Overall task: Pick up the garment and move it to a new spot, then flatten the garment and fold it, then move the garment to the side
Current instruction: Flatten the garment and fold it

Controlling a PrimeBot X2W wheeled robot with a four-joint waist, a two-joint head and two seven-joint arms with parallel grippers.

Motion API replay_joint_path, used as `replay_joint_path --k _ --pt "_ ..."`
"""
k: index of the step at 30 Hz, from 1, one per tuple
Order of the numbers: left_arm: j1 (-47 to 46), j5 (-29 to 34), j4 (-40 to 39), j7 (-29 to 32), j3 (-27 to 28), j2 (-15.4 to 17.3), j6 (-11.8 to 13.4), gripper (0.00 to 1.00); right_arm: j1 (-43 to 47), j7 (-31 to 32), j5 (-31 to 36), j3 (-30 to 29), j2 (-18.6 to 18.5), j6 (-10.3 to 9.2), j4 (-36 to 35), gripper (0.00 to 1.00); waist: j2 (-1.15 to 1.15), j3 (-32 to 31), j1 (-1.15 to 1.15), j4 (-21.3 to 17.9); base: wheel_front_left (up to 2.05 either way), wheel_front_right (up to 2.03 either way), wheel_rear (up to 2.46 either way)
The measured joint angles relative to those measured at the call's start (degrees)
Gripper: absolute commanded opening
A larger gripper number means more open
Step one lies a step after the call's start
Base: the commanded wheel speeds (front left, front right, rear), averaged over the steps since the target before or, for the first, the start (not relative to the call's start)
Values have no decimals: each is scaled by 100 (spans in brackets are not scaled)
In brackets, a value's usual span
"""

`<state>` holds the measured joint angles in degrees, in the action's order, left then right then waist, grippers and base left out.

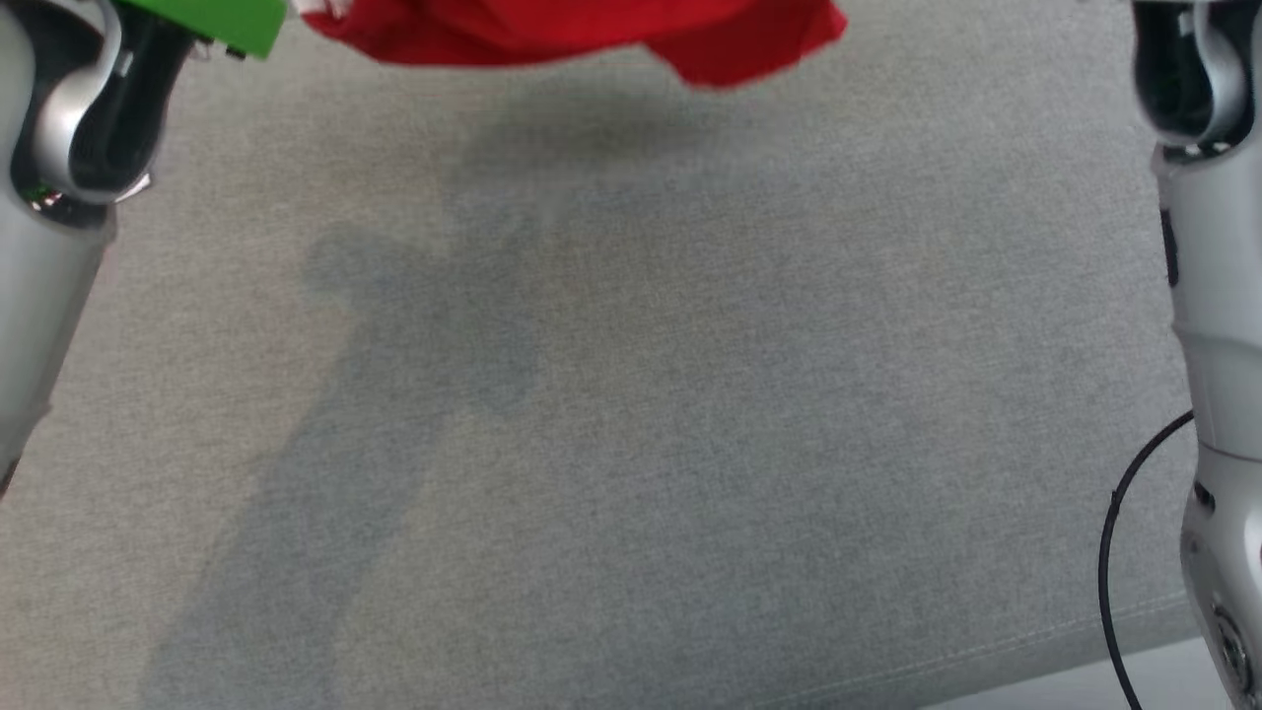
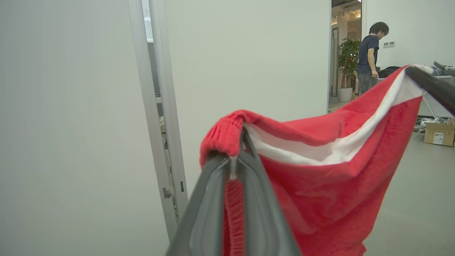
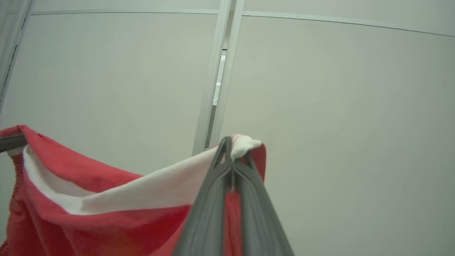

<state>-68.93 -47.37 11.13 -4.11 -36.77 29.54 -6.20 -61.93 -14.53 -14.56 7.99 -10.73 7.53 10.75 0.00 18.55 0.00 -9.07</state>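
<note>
The garment [image 2: 330, 177] is red knit with a white band. It hangs in the air, stretched between both grippers. In the left wrist view my left gripper [image 2: 235, 156] is shut on a ribbed red edge, and the other arm's dark finger [image 2: 432, 87] holds the far corner at the upper right. Seen from the right wrist, my right gripper [image 3: 233, 161] is shut on a red and white corner of the garment [image 3: 117, 202], which sags to the left. The head view catches the garment's lower hem [image 1: 582, 35] at the top edge, above the grey fabric surface [image 1: 631, 414].
Pale forearms stand at the left [image 1: 49, 227] and right [image 1: 1208, 296] edges of the head view, with a black cable [image 1: 1114, 552] at the lower right. White wall panels [image 2: 249, 60] lie behind. A person [image 2: 369, 57] stands far off by a doorway, near a cardboard box [image 2: 439, 134].
</note>
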Motion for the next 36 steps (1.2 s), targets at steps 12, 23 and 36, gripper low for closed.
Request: replay_joint_path --k 12,23,36 --pt "783 -452 761 -401 -582 -370 -109 0 932 -46 199 58 326 0 270 0 0 603 0 -270 0 0 0" --pt "2720 -813 192 -820 -1180 -112 -108 0 2594 -46 213 439 263 0 -186 0 0 407 0 -222 0 0 0" --pt "4188 -746 -491 -906 -1779 4 155 0 4379 -46 204 110 64 0 -815 0 0 -465 0 -57 0 0 0"
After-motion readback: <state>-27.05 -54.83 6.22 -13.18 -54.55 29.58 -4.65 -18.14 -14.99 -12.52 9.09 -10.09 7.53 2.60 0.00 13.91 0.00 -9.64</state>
